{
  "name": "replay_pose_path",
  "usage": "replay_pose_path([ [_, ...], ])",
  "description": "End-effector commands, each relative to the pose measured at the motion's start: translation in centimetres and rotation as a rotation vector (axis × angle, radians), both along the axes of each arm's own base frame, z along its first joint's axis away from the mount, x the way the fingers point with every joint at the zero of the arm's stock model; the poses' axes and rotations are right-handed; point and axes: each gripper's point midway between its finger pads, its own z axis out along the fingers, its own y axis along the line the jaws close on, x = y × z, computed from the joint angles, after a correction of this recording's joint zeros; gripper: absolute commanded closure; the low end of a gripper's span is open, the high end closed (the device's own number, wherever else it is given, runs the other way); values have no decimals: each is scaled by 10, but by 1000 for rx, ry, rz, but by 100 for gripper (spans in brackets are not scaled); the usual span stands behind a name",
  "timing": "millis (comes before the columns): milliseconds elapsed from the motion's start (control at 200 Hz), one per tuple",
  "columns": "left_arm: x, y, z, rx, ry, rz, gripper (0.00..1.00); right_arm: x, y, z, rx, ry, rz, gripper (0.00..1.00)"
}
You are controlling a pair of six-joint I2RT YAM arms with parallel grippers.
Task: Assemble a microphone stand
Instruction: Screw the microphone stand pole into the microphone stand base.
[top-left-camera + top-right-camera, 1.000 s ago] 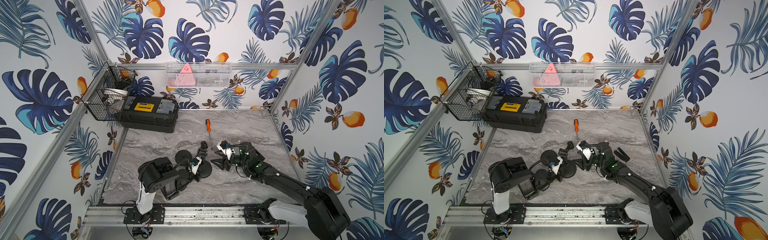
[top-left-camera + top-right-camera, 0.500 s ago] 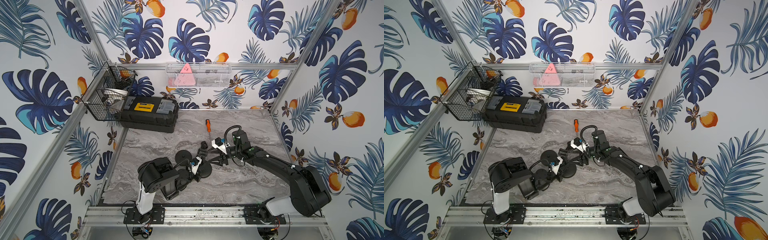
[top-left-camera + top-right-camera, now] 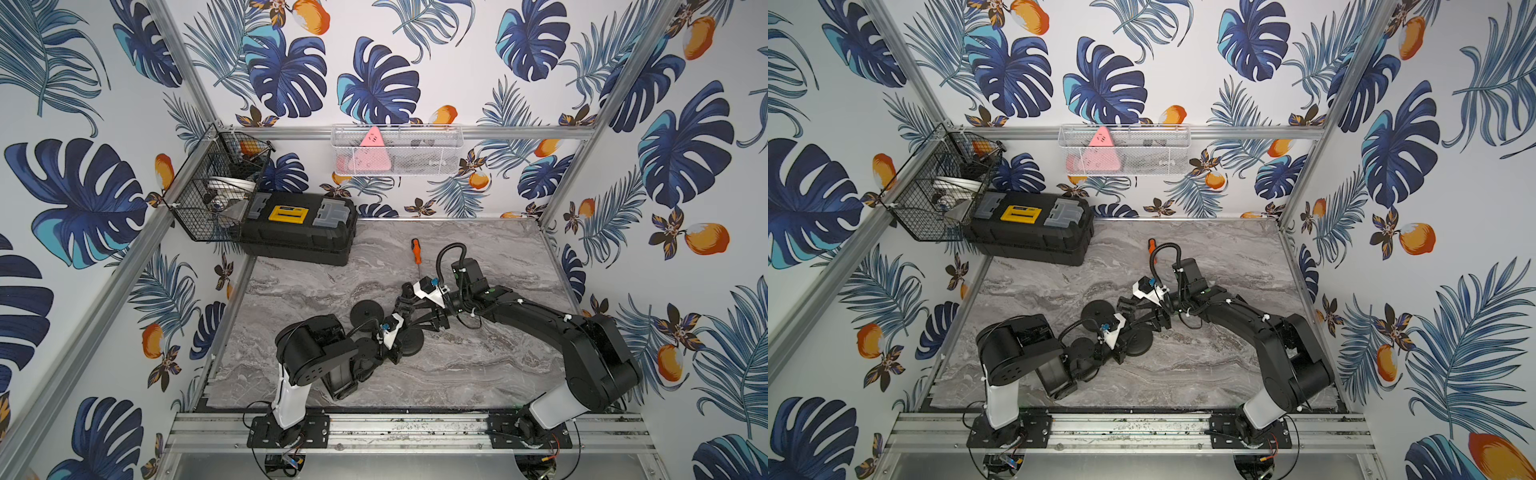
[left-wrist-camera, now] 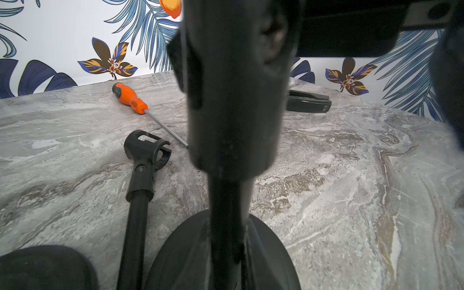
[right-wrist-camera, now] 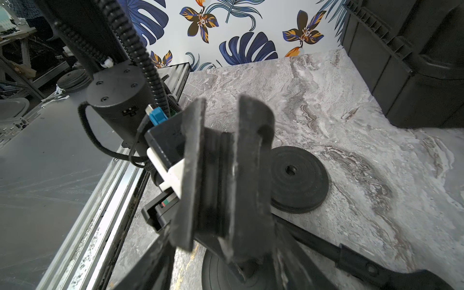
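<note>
A short black microphone stand stands upright on a round base (image 3: 413, 344). Its clip (image 5: 221, 163) tops a pole (image 4: 229, 213) that fills the left wrist view. My left gripper (image 3: 395, 345) is shut low on that pole, its fingers mostly hidden. My right gripper (image 3: 408, 318) reaches in from the right and straddles the clip. Its fingers (image 5: 148, 266) stand apart, with table showing between one finger and the clip. A second round base (image 3: 365, 311) with a centre hole (image 5: 291, 170) lies just left. A second pole with a clip (image 4: 140, 175) lies flat beside the stand.
An orange-handled screwdriver (image 3: 416, 251) lies behind the grippers. A black toolbox (image 3: 299, 232) sits at the back left under a black wire basket (image 3: 216, 183). A white mesh basket (image 3: 397, 151) hangs on the back wall. A small black clamp-like part (image 4: 308, 101) lies towards the right wall.
My right arm moved a little to the left and turned its gripper, bringing it from just right of the clip to around it. Its jaws narrowed slightly. The left arm stayed still.
</note>
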Motion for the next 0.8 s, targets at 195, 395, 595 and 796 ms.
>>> replay_pose_path([
  [195,-3,0,-13,36,41,-13,84,-6,6,2,23,-7,72,51],
  [395,-2,-1,-14,35,42,-16,84,-12,5,-5,5,-5,98,65],
  [595,-2,-1,-14,37,39,-12,83,-15,6,-9,5,3,114,78],
  [796,-2,0,-13,40,35,-11,83,-17,5,-12,-10,-4,123,89],
])
